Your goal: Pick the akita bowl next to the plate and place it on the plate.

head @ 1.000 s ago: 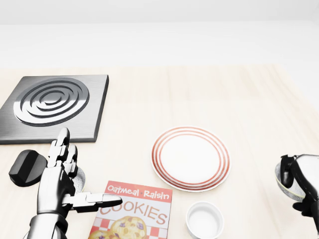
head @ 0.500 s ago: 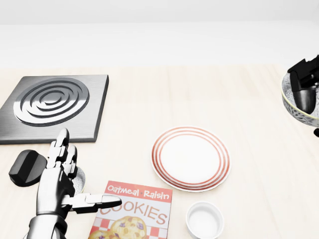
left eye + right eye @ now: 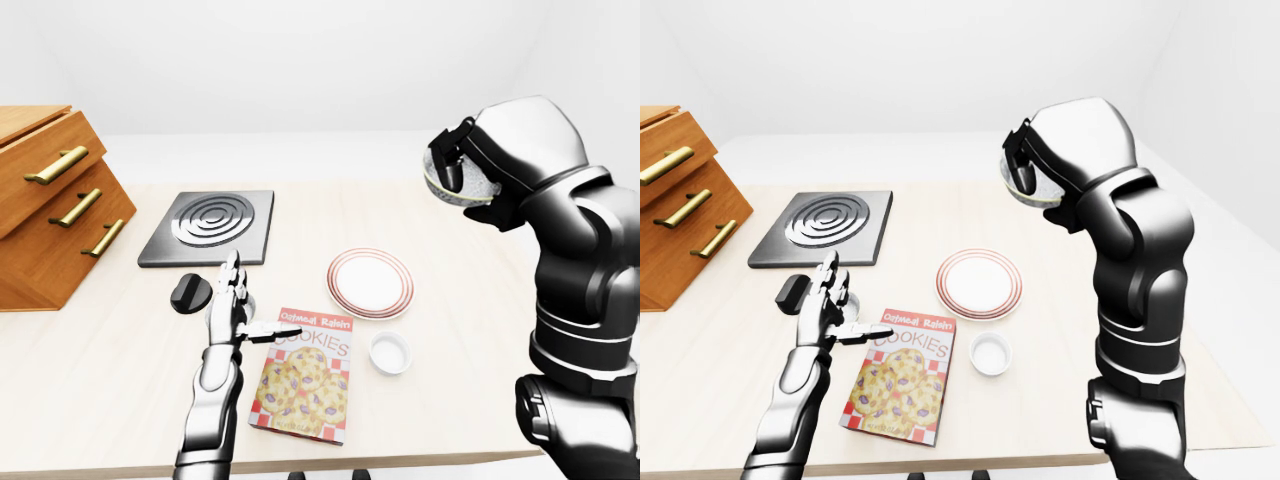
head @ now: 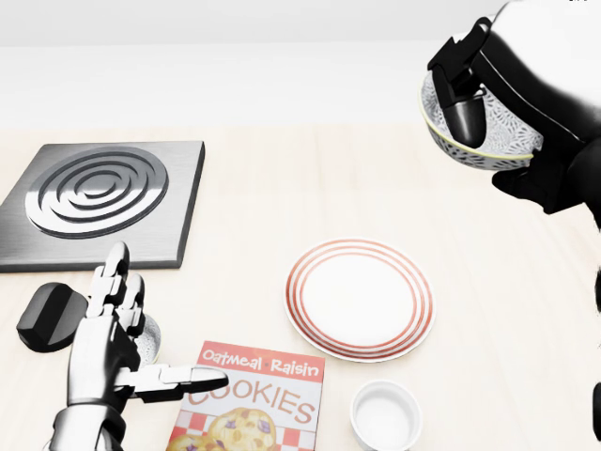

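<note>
Left hand, head view 7 o'clock: fingers splayed open, holding nothing, thumb tip just beside the red oatmeal raisin cookies box. Small white ceramic ramekin sits at 6 o'clock of the red-striped white round plate. The plate is bare. Square steel burner slab with dark rings lies at the plate's 10 o'clock. Grey patterned akita bowl with a pale rim is off the pale wood surface, high at the plate's 1 o'clock and tilted. Right hand fingers are clamped over its rim. Judgement: pick done, roughly halfway. Left to do: carry over the plate, lower, release.
</note>
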{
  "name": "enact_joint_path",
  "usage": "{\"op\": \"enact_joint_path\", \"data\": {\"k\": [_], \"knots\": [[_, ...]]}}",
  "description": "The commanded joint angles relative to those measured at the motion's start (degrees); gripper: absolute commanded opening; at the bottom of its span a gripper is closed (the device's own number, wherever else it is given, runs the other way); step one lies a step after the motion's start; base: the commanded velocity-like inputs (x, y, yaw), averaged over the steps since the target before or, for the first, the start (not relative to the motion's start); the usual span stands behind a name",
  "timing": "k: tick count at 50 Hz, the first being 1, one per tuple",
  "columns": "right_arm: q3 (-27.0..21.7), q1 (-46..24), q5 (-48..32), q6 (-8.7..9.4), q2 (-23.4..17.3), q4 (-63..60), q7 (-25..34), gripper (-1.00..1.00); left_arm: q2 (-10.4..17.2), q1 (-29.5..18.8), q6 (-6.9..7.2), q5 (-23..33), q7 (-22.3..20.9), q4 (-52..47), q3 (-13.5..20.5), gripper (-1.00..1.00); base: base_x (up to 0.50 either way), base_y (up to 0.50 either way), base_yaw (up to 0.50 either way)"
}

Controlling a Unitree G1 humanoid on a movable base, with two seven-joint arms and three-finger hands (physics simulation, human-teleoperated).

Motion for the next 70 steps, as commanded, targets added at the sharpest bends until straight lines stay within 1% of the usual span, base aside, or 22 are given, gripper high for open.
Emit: {"op": "enact_joint_path", "data": {"k": [1, 2, 4, 7, 9, 12, 13, 17, 20, 22, 26, 30, 39, 42, 43, 52, 55, 57, 61, 62, 65, 70], "knots": [[4.5, -3.1, -6.6, 0.0, 6.5, 5.3, -6.3, -1.0, 0.0, 0.1, 0.93, 0.0, 0.1, -1.1, -0.1, 1.0, 0.0, 0.0, 0.0], [4.9, -3.4, -7.3, 0.0, 7.0, 6.2, -7.1, -1.0, 0.0, 0.1, 0.11, 0.0, 0.0, -0.2, 0.0, 1.0, 0.0, 0.0, 0.0], [5.5, -3.6, -8.7, 0.0, 7.8, 7.7, -8.5, -1.0, 0.0, 0.3, 0.53, 0.0, 0.0, -0.8, -0.1, 1.0, 0.0, 0.0, 0.0], [6.7, -3.2, -10.7, 0.0, 9.6, 9.7, -10.2, -1.0, 0.0, 0.3, 0.22, 0.0, 0.0, -0.5, 0.0, 1.0, 0.0, 0.0, 0.0], [7.3, -2.6, -11.6, 0.0, 10.8, 10.4, -11.0, -1.0, 0.0, 0.4, 0.55, 0.0, 0.0, -0.9, 0.0, 1.0, 0.0, 0.0, 0.0], [8.3, -1.6, -13.2, 0.0, 12.1, 11.4, -12.4, -1.0, 0.0, 0.4, 0.34, 0.0, 0.0, -0.8, 0.0, 1.0, 0.0, 0.0, 0.0], [8.9, -0.8, -14.1, 0.0, 12.9, 12.1, -13.3, -1.0, 0.0, 0.1, -0.2, -0.1, -0.1, 0.1, 0.1, 1.0, 0.0, 0.0, 0.0], [9.4, 0.7, -15.8, 0.0, 13.8, 13.6, -15.3, -1.0, 0.0, 0.3, 0.7, 0.0, 0.0, -1.0, 0.0, 1.0, 0.0, 0.0, 0.0], [9.8, 1.2, -16.4, 0.0, 14.5, 14.3, -15.8, -1.0, 0.0, 0.2, -0.03, -0.1, -0.1, -0.1, 0.1, 1.0, 0.0, 0.0, 0.0], [10.0, 1.7, -16.8, 0.0, 14.8, 14.7, -16.4, -1.0, 0.0, 0.3, 0.42, -0.1, 0.0, -0.7, 0.1, 1.0, 0.0, 0.0, 0.0], [10.5, 3.0, -18.0, 0.0, 15.3, 16.1, -18.4, -1.0, 0.0, 0.2, -0.08, -0.1, 0.0, -0.1, 0.1, 1.0, 0.0, 0.0, 0.0], [10.9, 3.2, -18.8, 0.0, 15.8, 17.9, -19.9, -1.0, 0.0, 0.0, -0.07, -0.1, 0.0, 0.1, 0.2, 1.0, 0.0, 0.0, 0.0], [11.2, 3.4, -20.4, 0.0, 15.9, 22.0, -23.3, -1.0, 0.0, 0.2, 0.57, -0.2, 0.1, -0.7, 0.1, 1.0, 0.0, 0.0, 0.0], [11.5, 3.3, -20.9, 0.0, 16.1, 24.0, -24.9, -1.0, 0.0, 0.1, -0.15, -0.2, 0.0, 0.1, 0.1, 1.0, 0.0, 0.0, 0.0], [11.6, 3.2, -21.3, 0.0, 15.9, 24.8, -25.6, -1.0, 0.0, 0.2, 0.71, -0.1, 0.1, -0.9, 0.0, 1.0, 0.0, 0.0, 0.0], [11.9, 2.1, -22.3, 0.0, 15.8, 28.8, -28.0, -1.0, 0.0, 0.1, 0.39, -0.2, 0.1, -0.4, 0.1, 1.0, 0.0, 0.0, 0.0], [12.0, 2.0, -22.4, 0.0, 15.9, 29.8, -28.7, -1.0, 0.0, 0.3, 0.85, -0.2, 0.1, -1.1, 0.0, 1.0, 0.0, 0.0, 0.0], [12.3, 2.2, -22.9, 0.0, 16.0, 30.8, -29.7, -1.0, 0.0, 0.2, 0.42, -0.2, 0.1, -0.5, 0.1, 1.0, 0.01, 0.0, 0.0], [12.7, 2.8, -24.1, 0.0, 15.9, 32.3, -31.6, -1.0, 0.0, 0.3, 0.5, -0.2, 0.1, -0.7, 0.1, 1.0, 0.0, 0.0, 0.0], [12.8, 3.0, -24.3, 0.0, 15.9, 32.6, -32.0, -1.0, -0.1, 0.4, 0.99, -0.2, 0.2, -1.3, 0.0, 1.0, 0.0, 0.0, 0.0], [12.9, 3.4, -24.8, 0.0, 16.0, 33.4, -33.1, -1.0, 0.0, 0.1, 0.29, -0.2, 0.1, -0.3, 0.1, 1.0, 0.0, 0.0, 0.0], [13.2, 4.2, -25.7, 0.0, 16.2, 35.1, -35.1, -1.0, 0.0, 0.0, 0.56, -0.2, 0.2, -0.5, 0.1, 1.0, 0.0, 0.0, 0.0]]}}
